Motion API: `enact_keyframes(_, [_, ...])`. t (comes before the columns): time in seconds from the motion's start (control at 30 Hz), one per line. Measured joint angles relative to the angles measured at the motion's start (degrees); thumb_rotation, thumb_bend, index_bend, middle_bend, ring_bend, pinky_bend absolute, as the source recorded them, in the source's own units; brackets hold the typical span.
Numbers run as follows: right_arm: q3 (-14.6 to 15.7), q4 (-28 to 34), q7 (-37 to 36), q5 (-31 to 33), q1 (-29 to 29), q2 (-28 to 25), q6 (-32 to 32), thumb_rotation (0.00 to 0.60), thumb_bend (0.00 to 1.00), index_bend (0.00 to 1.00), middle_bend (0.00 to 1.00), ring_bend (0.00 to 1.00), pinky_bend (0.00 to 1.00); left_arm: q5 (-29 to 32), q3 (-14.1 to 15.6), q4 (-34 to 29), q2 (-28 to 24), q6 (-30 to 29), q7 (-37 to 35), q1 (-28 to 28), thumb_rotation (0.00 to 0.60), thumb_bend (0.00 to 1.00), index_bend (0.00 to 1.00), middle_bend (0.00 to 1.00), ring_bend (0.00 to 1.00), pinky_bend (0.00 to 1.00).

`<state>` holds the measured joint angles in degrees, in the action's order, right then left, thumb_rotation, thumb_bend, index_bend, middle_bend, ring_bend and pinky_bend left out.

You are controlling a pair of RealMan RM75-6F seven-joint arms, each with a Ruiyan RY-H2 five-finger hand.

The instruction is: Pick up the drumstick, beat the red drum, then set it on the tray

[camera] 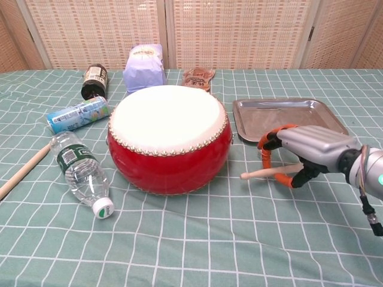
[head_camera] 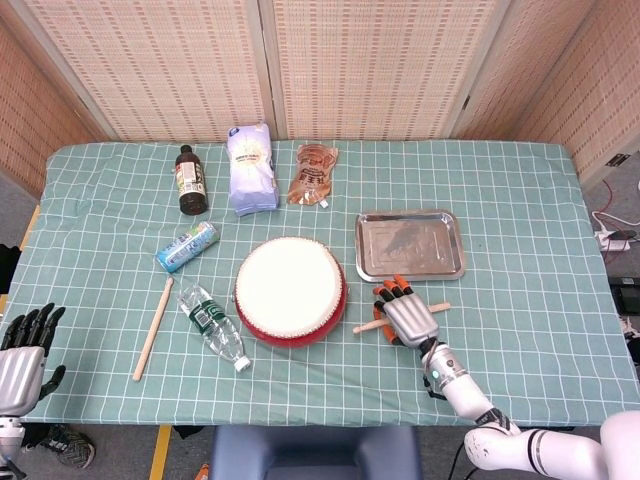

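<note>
Tray (head_camera: 410, 245) right of drum (head_camera: 291, 290), bottle (head_camera: 213, 327) left.

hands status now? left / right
Left hand: open, fingers apart, holding nothing.
Right hand: holds the drumstick beside the red drum.

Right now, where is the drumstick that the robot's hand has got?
In the head view, the drumstick is in the right hand, just right of the red drum and in front of the tray.

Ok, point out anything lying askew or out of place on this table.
A clear water bottle and a blue can lie on their sides left of the red drum, and a second wooden stick lies loose beside them. Nothing looks spilled or damaged. The right hand holds the drumstick.
</note>
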<state>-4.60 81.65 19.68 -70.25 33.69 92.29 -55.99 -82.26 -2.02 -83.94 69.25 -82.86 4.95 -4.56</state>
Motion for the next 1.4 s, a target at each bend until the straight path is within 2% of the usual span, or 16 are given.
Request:
enact_keyframes(0.17, [-1.0,2.9,-8.4,-3.0,-1.5,-2.5,-3.3,0.6,0.47,0.6,0.2,0.0,0.01,-0.3,0.0,-0.2,-0.1,-0.3,0.0,0.0,0.6,0.27,0.0,0.0,0.0,0.02])
enact_keyframes(0.27, [-1.8,4.5,-16.0,-5.0,-2.7,-4.4,-5.6,0.6,0.47,0.62,0.22,0.02,0.03,-0.6,0.0,-0.6,-0.3,-0.4,0.2,0.0,0.6,0.27,0.0,0.0,0.0,0.02])
enact_keyframes(0.53, [-3.8,6.3,-42.5,-8.7,-5.2,-8.7,-9.0,0.6,0.47,0.6,0.24,0.05,0.04,-1.3,0.1,-2.2,-0.9,-1.0,1.2,0.0,0.6,0.27,0.0,0.0,0.0,0.02])
enact_keyframes(0.67, [-4.2,5.3,-56.2,-10.5,-5.7,-9.8,-9.1,0.6,0.47,0.59,0.27,0.11,0.12,-1.4,0.2,-2.7,-1.2,-0.9,1.6,0.0,0.6,0.27,0.0,0.0,0.0,0.02])
enact_keyframes(0.87, [-3.7,0.1,-78.1,-14.4,-5.6,-9.7,-9.0,0.6,0.47,0.56,0.28,0.13,0.14,-1.2,0.3,-3.0,-1.3,-0.7,2.0,0.0,0.6,0.27,0.0,0.0,0.0,0.02])
enact_keyframes(1.1, [-2.4,-10.8,-102.5,-18.0,-4.4,-6.4,-8.8,0.6,0.47,0.55,0.28,0.13,0.14,-1.0,0.5,-3.1,-1.4,-0.5,2.1,0.1,0.6,0.27,0.0,0.0,0.0,0.02])
enact_keyframes(1.3, [-1.0,-19.6,-113.9,-19.8,-3.1,-2.0,-8.8,0.6,0.47,0.53,0.28,0.13,0.14,-1.1,0.6,-3.1,-1.3,-0.2,2.2,0.1,0.6,0.27,0.0,0.0,0.0,0.02])
enact_keyframes(1.4, [-0.8,-21.9,-115.2,-19.9,-2.7,-0.2,-9.3,0.6,0.47,0.52,0.29,0.15,0.14,-1.0,0.6,-2.9,-1.3,-0.1,2.1,0.0,0.6,0.27,0.0,0.0,0.0,0.02])
